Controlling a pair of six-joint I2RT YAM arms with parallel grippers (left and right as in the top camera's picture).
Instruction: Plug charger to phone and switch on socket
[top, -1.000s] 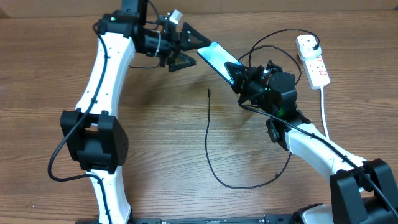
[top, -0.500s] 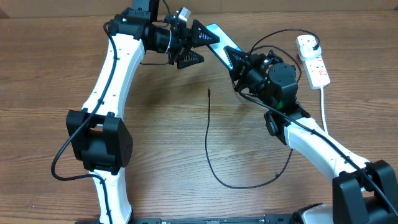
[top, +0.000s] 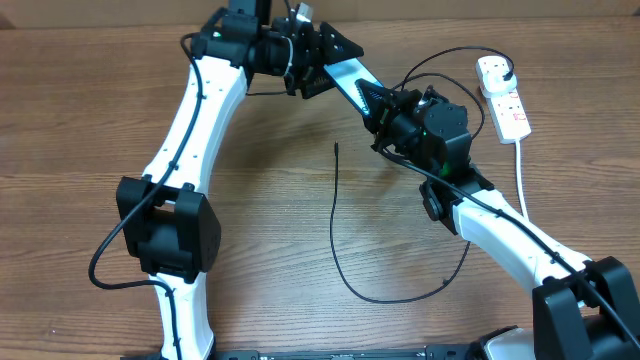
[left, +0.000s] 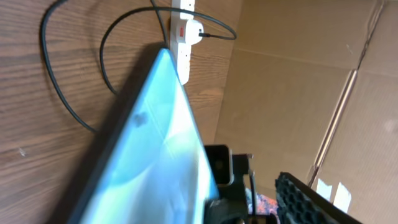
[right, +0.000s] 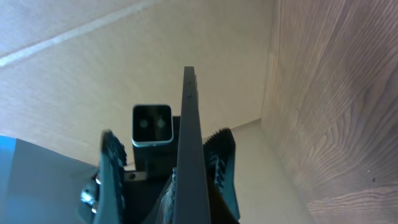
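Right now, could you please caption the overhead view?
Phone in the right fingers, near the open left fingers; charger lies loose.

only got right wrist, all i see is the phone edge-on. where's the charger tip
observer: The charger's connector tip lies loose on the table, nearer the robot than the phone and not plugged into it.
operator: other end plugged in
observer: Yes, its white plug head sits in the end of the power strip, at the far right of the table.
operator: is the screen on
observer: The left wrist view shows the screen lit light blue, facing that camera.
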